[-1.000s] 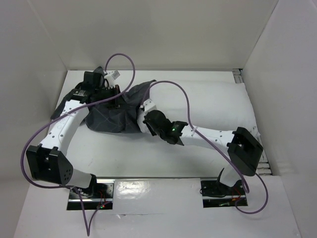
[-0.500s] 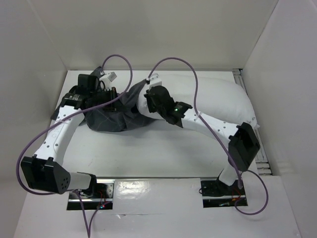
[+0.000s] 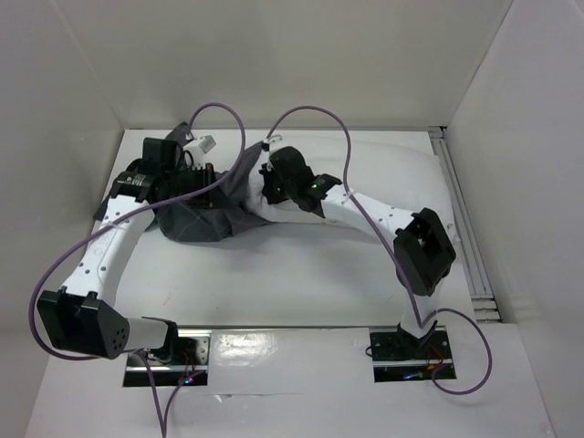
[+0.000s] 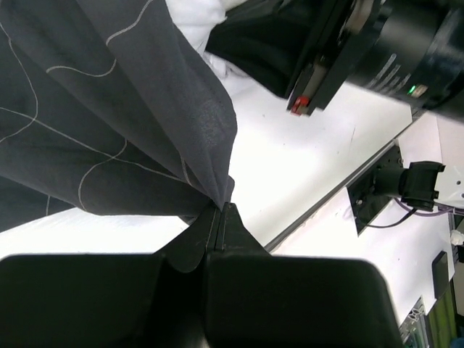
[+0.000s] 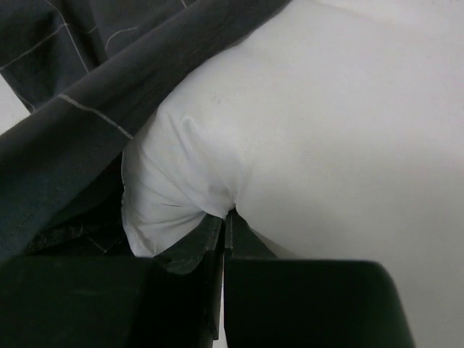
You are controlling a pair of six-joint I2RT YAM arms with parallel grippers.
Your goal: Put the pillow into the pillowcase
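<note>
The white pillow (image 3: 392,173) lies along the back of the table, its left end at the mouth of the dark grey grid-lined pillowcase (image 3: 196,219). My left gripper (image 3: 212,182) is shut on the pillowcase's edge and holds it up; in the left wrist view the grey cloth (image 4: 145,123) hangs from the closed fingertips (image 4: 221,210). My right gripper (image 3: 266,187) is shut on a pinch of the pillow's left end. In the right wrist view the white fabric (image 5: 312,130) bunches at the fingertips (image 5: 227,217), with pillowcase cloth (image 5: 80,138) draped over its corner.
White walls enclose the table on the left, back and right. A metal rail (image 3: 470,246) runs along the right edge. Purple cables (image 3: 319,119) loop over both arms. The two arm bases (image 3: 401,351) sit at the near edge.
My right gripper has moved up and left with the pillow's end, toward the pillowcase opening. The pillow has shifted left. My left gripper has stayed about in place holding the cloth.
</note>
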